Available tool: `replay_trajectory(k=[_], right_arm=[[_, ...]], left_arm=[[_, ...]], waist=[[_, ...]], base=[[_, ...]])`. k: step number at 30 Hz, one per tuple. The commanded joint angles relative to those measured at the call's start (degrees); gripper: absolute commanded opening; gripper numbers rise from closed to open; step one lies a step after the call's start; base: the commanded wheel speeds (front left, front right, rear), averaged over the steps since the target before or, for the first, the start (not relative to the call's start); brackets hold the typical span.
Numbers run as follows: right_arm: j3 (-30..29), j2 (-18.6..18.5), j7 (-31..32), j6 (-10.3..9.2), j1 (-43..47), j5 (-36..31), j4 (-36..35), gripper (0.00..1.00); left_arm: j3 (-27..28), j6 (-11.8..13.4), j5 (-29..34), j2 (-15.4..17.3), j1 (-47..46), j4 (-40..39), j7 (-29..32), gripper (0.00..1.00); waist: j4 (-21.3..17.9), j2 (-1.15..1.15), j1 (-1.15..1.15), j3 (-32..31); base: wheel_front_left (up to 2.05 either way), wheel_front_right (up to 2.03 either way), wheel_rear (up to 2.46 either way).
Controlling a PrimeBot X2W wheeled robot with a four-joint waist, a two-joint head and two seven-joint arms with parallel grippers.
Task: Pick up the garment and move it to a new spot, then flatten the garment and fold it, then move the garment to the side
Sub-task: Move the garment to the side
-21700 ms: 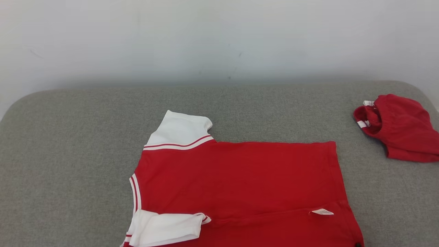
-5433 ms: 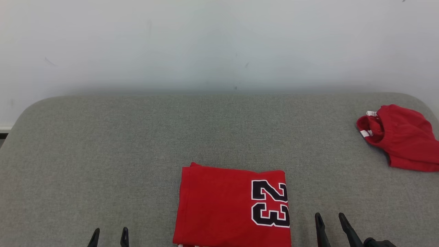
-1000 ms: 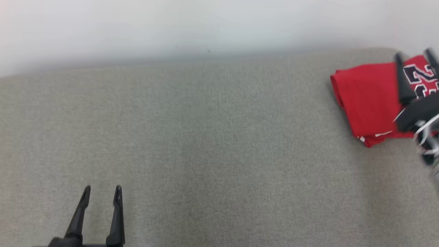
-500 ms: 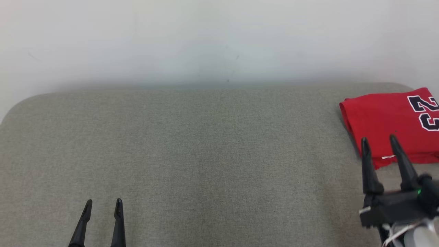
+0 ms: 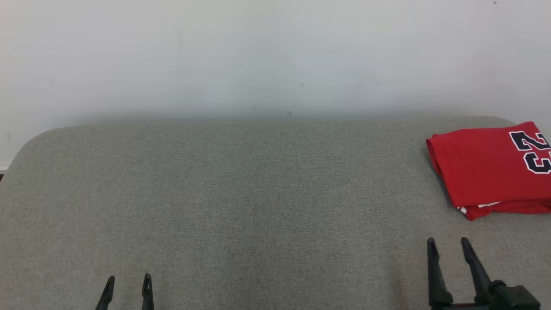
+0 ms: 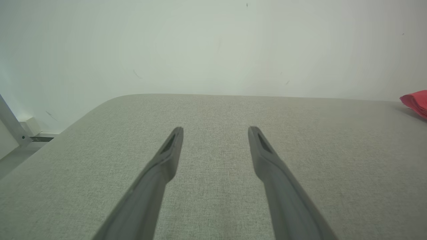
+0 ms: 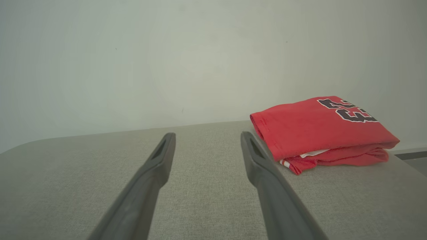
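Observation:
The garment [image 5: 486,168], a red jersey with a black, white-outlined 23, lies folded at the far right of the grey cushion [image 5: 241,198], partly cut by the head view's right edge. White trim peeks from its near fold. In the right wrist view the garment [image 7: 317,130] sits just right of the right finger, apart from it. My right gripper [image 5: 447,245] stands open and empty near the front right, short of the garment. My left gripper [image 5: 128,282] is open and empty at the front left. The left wrist view catches a red corner of the garment [image 6: 417,101] at its right edge.
A pale wall [image 5: 258,56] runs behind the cushion. The cushion's rounded left corner [image 5: 30,146] drops off to the floor, where a white frame leg [image 6: 11,125] stands.
My right gripper has let go of the garment and drawn back toward the front edge, now clear of it. The head view has shifted. The left gripper sits lower in view.

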Motion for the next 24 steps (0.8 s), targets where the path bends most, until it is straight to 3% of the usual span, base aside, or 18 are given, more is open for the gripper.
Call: replay_trajectory(k=[1, 24], right_arm=[[0.47, 0.44, -0.24, -0.13, 0.34, -0.77, 0.88, 1.0], [4.09, 1.05, -0.23, -0.13, 0.52, -1.77, 4.57, 1.0]], left_arm=[[0.04, 0.2, 0.51, -0.18, 0.32, 0.63, -0.14, 1.0], [-0.14, 0.04, -0.8, -0.35, 0.95, 1.26, -0.14, 1.0]], waist=[[0.01, 0.0, 0.01, -0.05], [-0.15, 0.0, 0.01, 0.08]], base=[[0.0, 0.0, 0.0], [0.0, 0.0, 0.0]])
